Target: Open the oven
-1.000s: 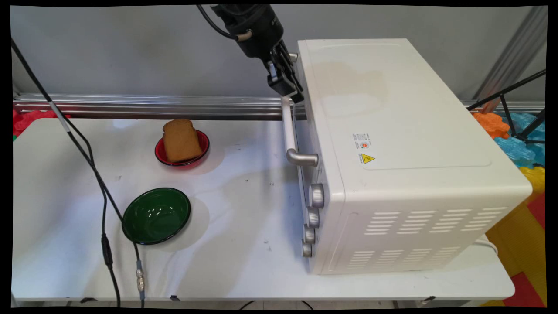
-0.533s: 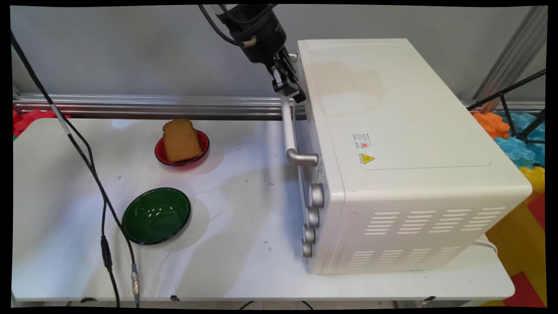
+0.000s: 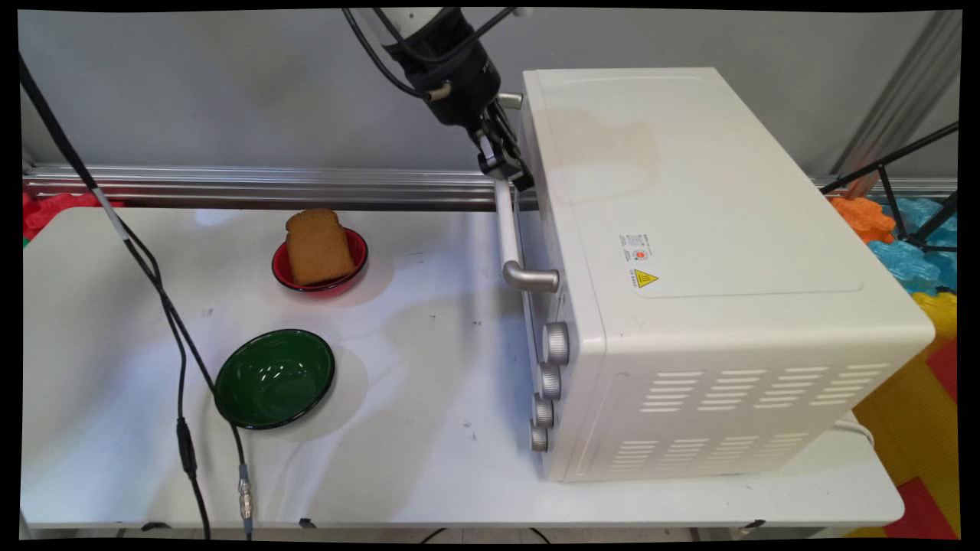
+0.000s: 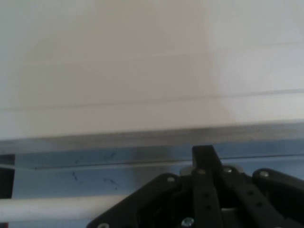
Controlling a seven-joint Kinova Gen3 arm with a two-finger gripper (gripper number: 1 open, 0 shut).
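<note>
Gripper [image 3: 507, 164] at middle of oven [image 3: 689, 252] door handle [image 3: 505, 229]; bar's long axis runs toward the camera from the fingertips; fingers are shut.

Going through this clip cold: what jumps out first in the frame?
A big white toaster oven fills the table's right half, door shut, facing left. The black gripper sits at the middle of its long door handle, against the oven's top front edge. To the left, a slice of brown bread rests in a red bowl, with an empty green bowl nearer the camera.
</note>
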